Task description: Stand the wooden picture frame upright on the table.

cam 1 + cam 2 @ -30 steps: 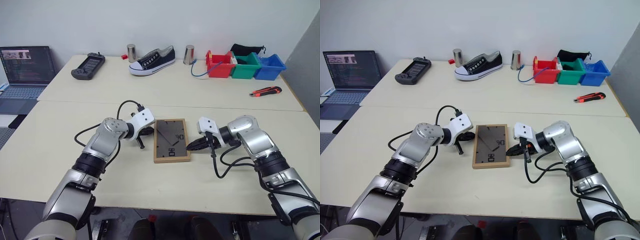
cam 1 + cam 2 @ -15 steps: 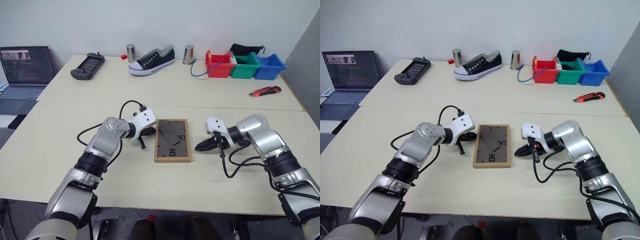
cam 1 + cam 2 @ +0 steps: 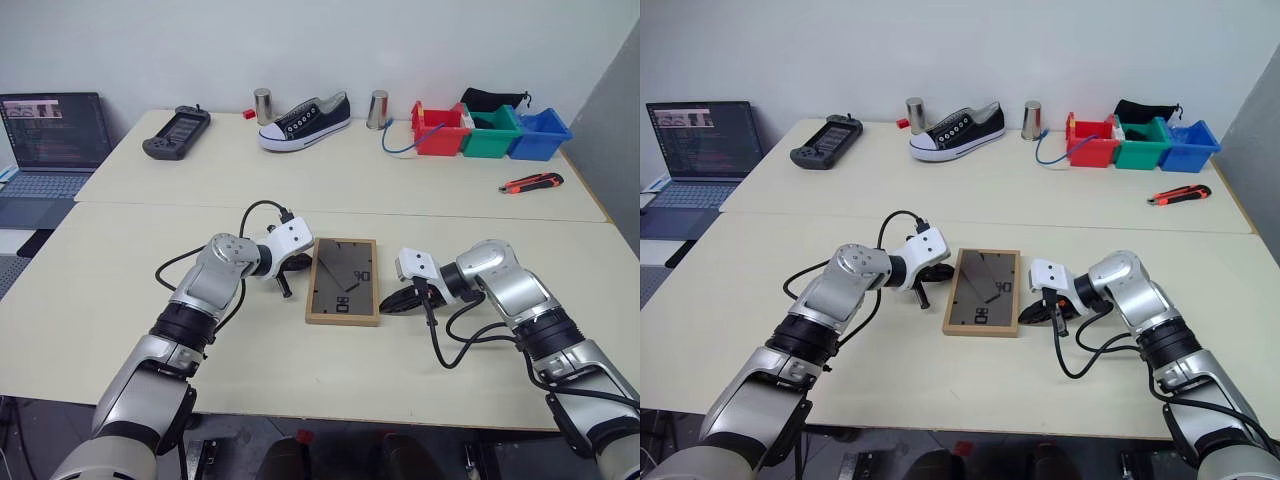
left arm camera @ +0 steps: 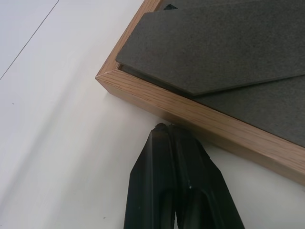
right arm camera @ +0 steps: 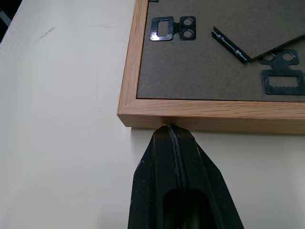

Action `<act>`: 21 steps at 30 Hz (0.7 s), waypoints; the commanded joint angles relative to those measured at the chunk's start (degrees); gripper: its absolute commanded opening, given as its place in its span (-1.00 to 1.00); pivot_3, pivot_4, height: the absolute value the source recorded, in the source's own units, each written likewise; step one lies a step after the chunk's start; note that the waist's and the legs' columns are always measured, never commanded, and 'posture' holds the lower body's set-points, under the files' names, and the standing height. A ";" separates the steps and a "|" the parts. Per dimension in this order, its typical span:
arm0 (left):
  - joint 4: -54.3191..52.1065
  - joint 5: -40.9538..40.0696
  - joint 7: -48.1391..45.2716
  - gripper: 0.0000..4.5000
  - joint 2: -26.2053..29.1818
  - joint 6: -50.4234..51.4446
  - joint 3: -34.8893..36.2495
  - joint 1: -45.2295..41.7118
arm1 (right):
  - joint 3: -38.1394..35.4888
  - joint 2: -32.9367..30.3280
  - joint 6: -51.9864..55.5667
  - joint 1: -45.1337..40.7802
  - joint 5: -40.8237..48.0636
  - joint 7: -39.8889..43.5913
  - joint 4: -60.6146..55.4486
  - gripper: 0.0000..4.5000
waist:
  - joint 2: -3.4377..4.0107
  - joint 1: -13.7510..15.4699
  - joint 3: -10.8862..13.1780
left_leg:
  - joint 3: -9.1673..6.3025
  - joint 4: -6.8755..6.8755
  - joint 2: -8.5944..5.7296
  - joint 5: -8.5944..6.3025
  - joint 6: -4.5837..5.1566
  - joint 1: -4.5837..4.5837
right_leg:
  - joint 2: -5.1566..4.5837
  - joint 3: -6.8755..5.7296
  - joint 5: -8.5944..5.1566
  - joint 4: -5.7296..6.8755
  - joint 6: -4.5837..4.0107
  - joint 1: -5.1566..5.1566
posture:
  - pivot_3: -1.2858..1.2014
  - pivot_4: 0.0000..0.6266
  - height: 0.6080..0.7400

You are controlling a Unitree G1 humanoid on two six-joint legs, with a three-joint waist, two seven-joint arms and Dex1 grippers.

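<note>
The wooden picture frame [image 3: 343, 280] lies flat on the table [image 3: 300, 370], its dark backing and stand flap [image 4: 224, 43] facing up. My left gripper [image 3: 298, 267] is shut, its tips [image 4: 164, 127] resting on the table against the frame's left wooden edge near a corner. My right gripper [image 3: 386, 305] is also shut, with its tips [image 5: 169, 127] touching the frame's right edge close to the near corner [image 5: 125, 117]. Neither gripper holds anything. Metal hanger clips [image 5: 171, 27] show on the backing.
Along the far table edge sit a game controller [image 3: 176, 131], two metal cups [image 3: 262, 104], a black sneaker [image 3: 304, 120], and red, green and blue bins [image 3: 488, 132]. A utility knife [image 3: 531, 183] lies at the far right. A laptop [image 3: 50, 140] stands beyond the left edge.
My right gripper had drawn away to the right of the frame half a second ago and has come back against its right edge. The left gripper stayed put, but the frame turned slightly clockwise.
</note>
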 commanded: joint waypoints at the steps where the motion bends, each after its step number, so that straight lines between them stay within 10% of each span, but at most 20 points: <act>1: 0.18 0.64 -0.18 -0.98 -0.24 -0.54 0.16 -0.57 | -0.69 0.39 0.54 -0.61 1.26 0.18 -2.51 -1.00 | 0.00 -0.01 0.00 | 0.00 0.00 0.00 0.00 0.00 0.00 | 0.00 0.00 0.00 0.00 0.00 0.00 | 0.03 -0.52 1.00; 18: -13.04 -9.93 -8.15 -0.98 12.40 10.00 11.74 7.97 | -5.68 -8.50 3.51 -2.67 4.16 2.77 -1.97 -1.00 | 0.01 -1.17 0.01 | -0.02 -0.06 0.10 0.00 0.00 0.01 | 0.09 0.01 0.00 0.05 0.00 -0.08 | 0.03 -0.52 1.00; 21: -18.28 -20.66 -12.73 -0.64 14.06 24.76 17.95 9.91 | -5.82 -8.78 4.13 -2.63 4.40 2.98 -2.15 -1.00 | 0.01 -1.08 0.01 | -0.08 -0.05 0.08 0.00 0.00 0.00 | 0.09 -0.01 0.00 0.03 0.00 -0.03 | 0.03 -0.52 1.00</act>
